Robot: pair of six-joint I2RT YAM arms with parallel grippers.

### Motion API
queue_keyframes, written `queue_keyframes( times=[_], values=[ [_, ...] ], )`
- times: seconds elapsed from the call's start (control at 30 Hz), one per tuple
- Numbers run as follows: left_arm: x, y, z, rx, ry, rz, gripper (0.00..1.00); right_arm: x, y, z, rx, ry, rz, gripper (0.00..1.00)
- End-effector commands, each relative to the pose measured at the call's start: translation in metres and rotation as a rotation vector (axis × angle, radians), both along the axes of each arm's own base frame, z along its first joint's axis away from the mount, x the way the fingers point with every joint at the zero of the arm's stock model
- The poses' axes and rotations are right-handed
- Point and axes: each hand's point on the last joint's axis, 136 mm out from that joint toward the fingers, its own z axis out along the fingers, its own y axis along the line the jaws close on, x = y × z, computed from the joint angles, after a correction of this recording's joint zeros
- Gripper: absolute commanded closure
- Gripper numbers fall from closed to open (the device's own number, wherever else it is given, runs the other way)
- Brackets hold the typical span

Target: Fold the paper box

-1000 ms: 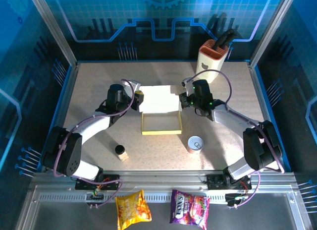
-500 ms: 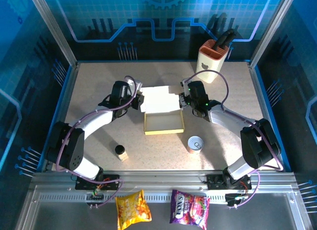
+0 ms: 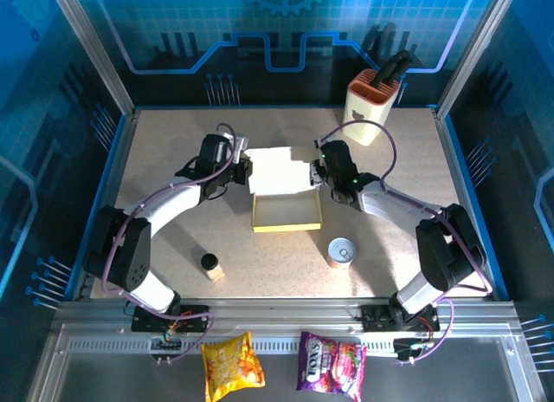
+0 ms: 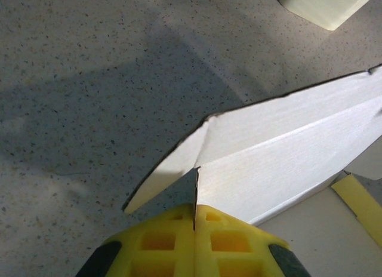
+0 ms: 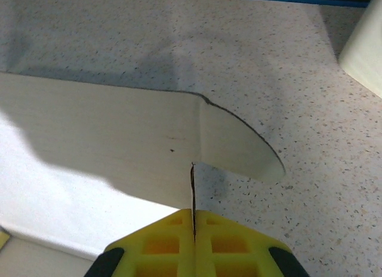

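Note:
The paper box [image 3: 286,213] lies open mid-table, its yellow tray toward me and the white lid panel [image 3: 281,170] behind it. My left gripper [image 3: 247,171] is at the lid's left side. In the left wrist view this gripper [image 4: 195,214] is shut on the thin edge of a side flap of the box [image 4: 286,145]. At the lid's right side is my right gripper [image 3: 318,173]. The right wrist view shows that gripper [image 5: 193,216] shut on the edge of the opposite flap of the box [image 5: 107,134]. A rounded ear tab [image 5: 239,148] sticks out above the table.
A cream knife block [image 3: 372,103] with an orange top stands at the far right. A tin can [image 3: 342,251] sits near the box's front right corner, and a small jar [image 3: 210,264] at the front left. Two snack bags [image 3: 232,365] [image 3: 332,360] lie off the table's near edge.
My left gripper has closed on the box's left flap and moved in toward the lid. The right gripper has shifted slightly left and away, still shut. The box has shifted a little to the right.

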Motion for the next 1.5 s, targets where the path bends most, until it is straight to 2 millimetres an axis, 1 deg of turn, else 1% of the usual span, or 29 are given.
queue_keyframes(
  times=[0.0,0.03,0.13,0.17,0.33,0.43,0.47,0.57,0.63,0.7,0.77,0.9,1.03,1.13,1.3,1.47],
  values=[
    [0.009,-0.017,0.014,-0.097,0.016,0.014,0.94,0.008,0.006,0.011,0.041,-0.032,-0.099,1.0],
    [0.011,-0.019,0.017,-0.099,0.01,0.019,0.92,0.009,0.005,0.012,0.042,-0.036,-0.132,1.0],
    [0.02,-0.022,0.021,-0.066,0.0,0.052,0.81,0.012,0.005,0.017,0.064,-0.084,-0.19,1.0],
    [0.024,-0.022,0.022,-0.05,-0.006,0.067,0.8,0.013,0.004,0.018,0.071,-0.1,-0.216,1.0],
    [0.037,-0.025,0.031,-0.032,-0.046,0.107,0.92,0.02,0.009,0.026,0.099,-0.178,-0.26,1.0],
    [0.045,-0.027,0.033,-0.027,-0.066,0.115,0.94,0.026,0.013,0.03,0.101,-0.225,-0.266,1.0],
    [0.047,-0.028,0.033,-0.026,-0.076,0.112,0.93,0.03,0.015,0.034,0.113,-0.255,-0.267,1.0],
    [0.053,-0.03,0.034,-0.017,-0.118,0.106,0.91,0.039,0.02,0.038,0.117,-0.318,-0.26,1.0],
    [0.058,-0.031,0.039,-0.005,-0.169,0.109,0.89,0.043,0.023,0.038,0.114,-0.358,-0.257,1.0],
    [0.061,-0.032,0.041,-0.005,-0.219,0.103,0.83,0.046,0.026,0.036,0.115,-0.396,-0.248,1.0],
    [0.063,-0.035,0.039,-0.004,-0.239,0.088,0.77,0.048,0.028,0.034,0.115,-0.419,-0.244,1.0],
    [0.061,-0.038,0.032,-0.006,-0.242,0.066,0.78,0.044,0.031,0.022,0.104,-0.42,-0.233,1.0],
    [0.053,-0.039,0.02,-0.003,-0.223,0.05,0.85,0.037,0.032,0.012,0.091,-0.404,-0.234,1.0],
    [0.048,-0.036,0.013,-0.001,-0.213,0.046,0.86,0.032,0.032,0.005,0.081,-0.397,-0.233,1.0],
    [0.036,-0.033,0.0,0.004,-0.188,0.045,0.84,0.026,0.032,0.001,0.07,-0.398,-0.255,1.0],
    [0.028,-0.028,-0.007,0.021,-0.185,0.045,0.85,0.021,0.035,0.006,0.06,-0.404,-0.289,1.0]
  ],
)
